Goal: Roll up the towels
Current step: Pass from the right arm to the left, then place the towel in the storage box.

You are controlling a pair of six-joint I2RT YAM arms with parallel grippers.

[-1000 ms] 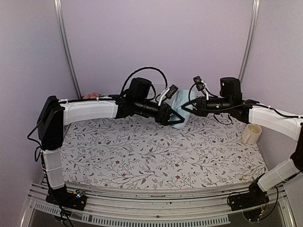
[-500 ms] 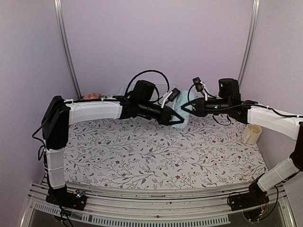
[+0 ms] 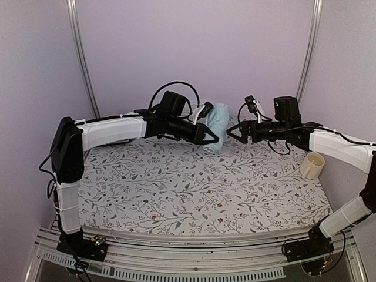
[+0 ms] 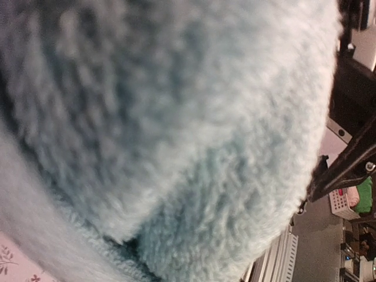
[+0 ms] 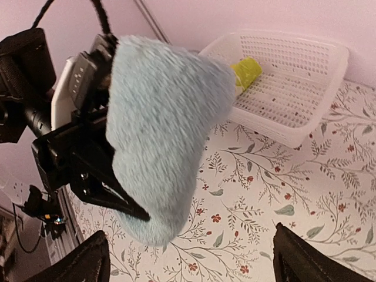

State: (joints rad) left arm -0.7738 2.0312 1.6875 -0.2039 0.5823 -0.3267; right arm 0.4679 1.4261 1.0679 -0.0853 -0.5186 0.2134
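Top external: blue towel (image 3: 218,120), 1 roll, held off the counter (image 3: 176,188) at the rear, clamped in the left gripper (image 3: 211,141). Right gripper (image 3: 231,134): jaws wide, empty, near the roll, not touching.

Right wrist: yellow towel (image 5: 247,71), seemingly rolled, lying in the basket (image 5: 305,111).

Progress, as judged: 2 of 2 towels appear rolled; the blue one is left to set down, likely in the basket.

Change from 0.5 s ago: right gripper has let go and drawn back; the roll sits higher.
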